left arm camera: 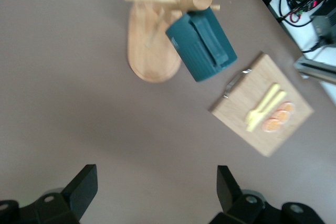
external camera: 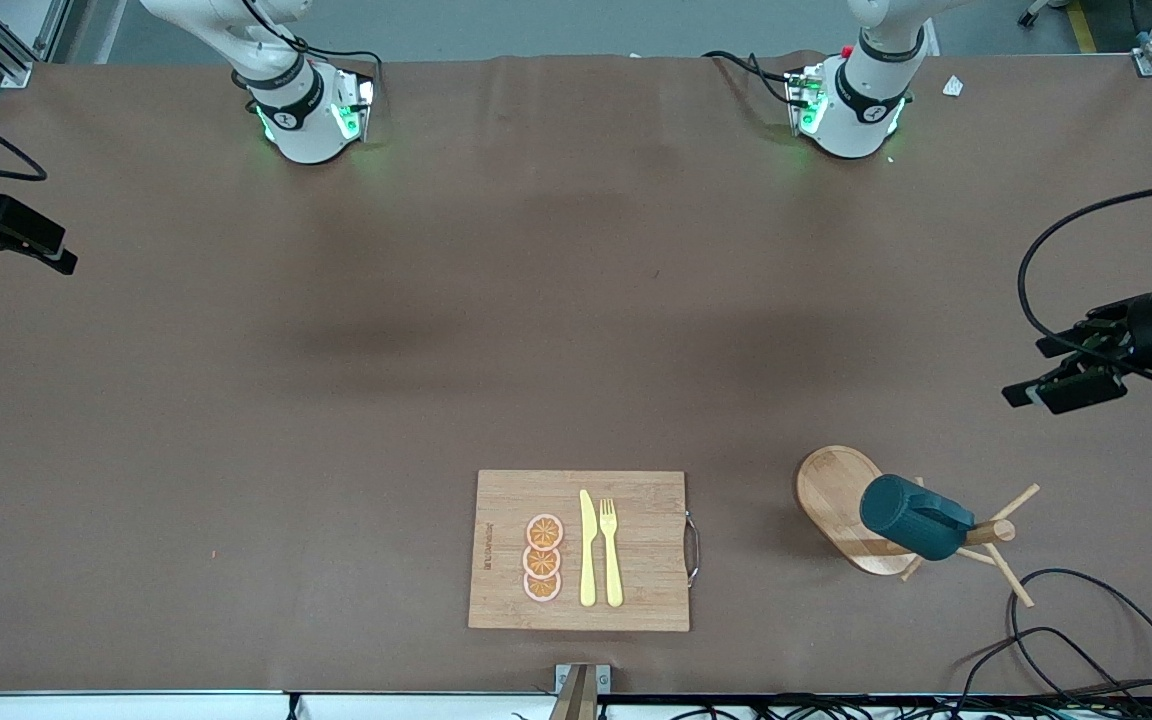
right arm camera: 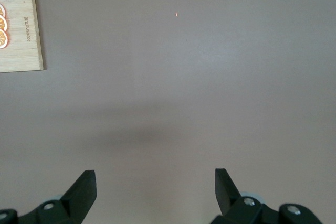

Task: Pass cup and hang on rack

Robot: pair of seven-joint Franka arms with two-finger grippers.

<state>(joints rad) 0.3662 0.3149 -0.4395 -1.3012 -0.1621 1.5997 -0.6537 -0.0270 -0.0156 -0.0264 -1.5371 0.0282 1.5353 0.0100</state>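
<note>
Already both claws are empty and spread wide: the left claw [left arm camera: 152, 195] high over bare surface [external camera: 336, 400] at the frame's right edge, the right claw [right arm camera: 155, 195] at its left edge. Lower right, the cup [external camera: 914, 517] hangs on the rack [external camera: 841, 505], so the task looks finished. Which peg carries it is hidden. Lower centre sits a cutting board [external camera: 636, 590].

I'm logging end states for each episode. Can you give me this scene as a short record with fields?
cup: dark teal, hanging on the rack
rack: wooden mug tree, toward the left arm's end of the table
cutting board: beside the rack, holds orange slices, knife, fork
left end effector: open, empty, above bare table
right end effector: open, empty, above bare table
</note>
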